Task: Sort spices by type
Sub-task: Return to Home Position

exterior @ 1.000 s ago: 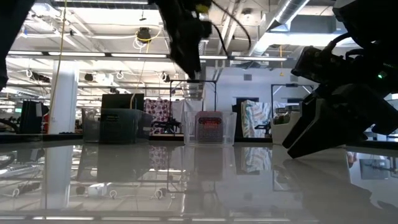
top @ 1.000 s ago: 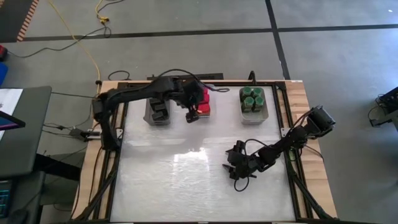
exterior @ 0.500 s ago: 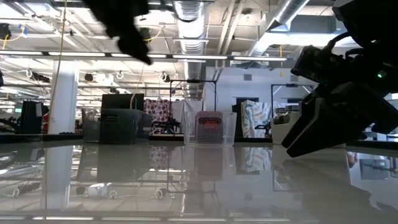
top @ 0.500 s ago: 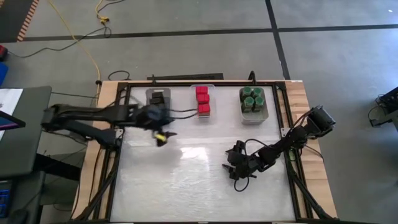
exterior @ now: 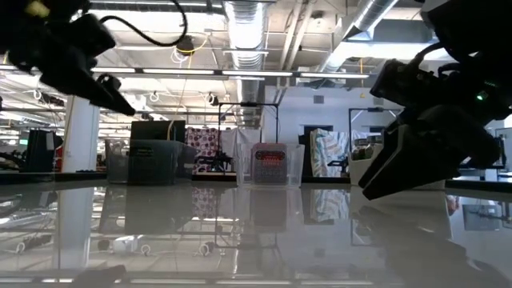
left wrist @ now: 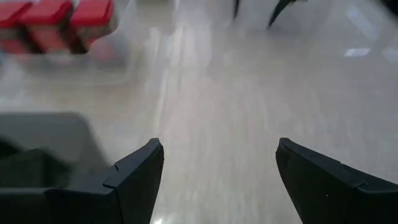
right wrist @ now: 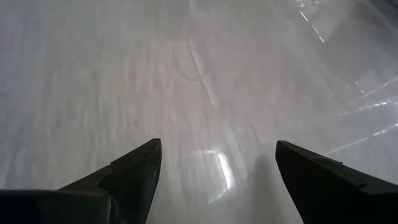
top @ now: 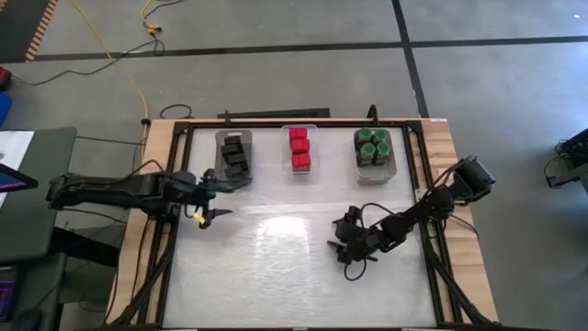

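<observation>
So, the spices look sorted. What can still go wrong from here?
The open left gripper hangs close to the bin of black boxes; a wide swing might knock it.
The right gripper sits low over the table, ahead of the left one; crossing paths could make them touch.

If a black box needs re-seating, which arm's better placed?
Left. The left gripper, open, hangs right beside the bin of black boxes; the right gripper sits mid-table, farther off to the right.

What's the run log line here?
spices: sorted in three bins | left gripper: open, empty, near black boxes | right gripper: open, empty, mid-table
</observation>
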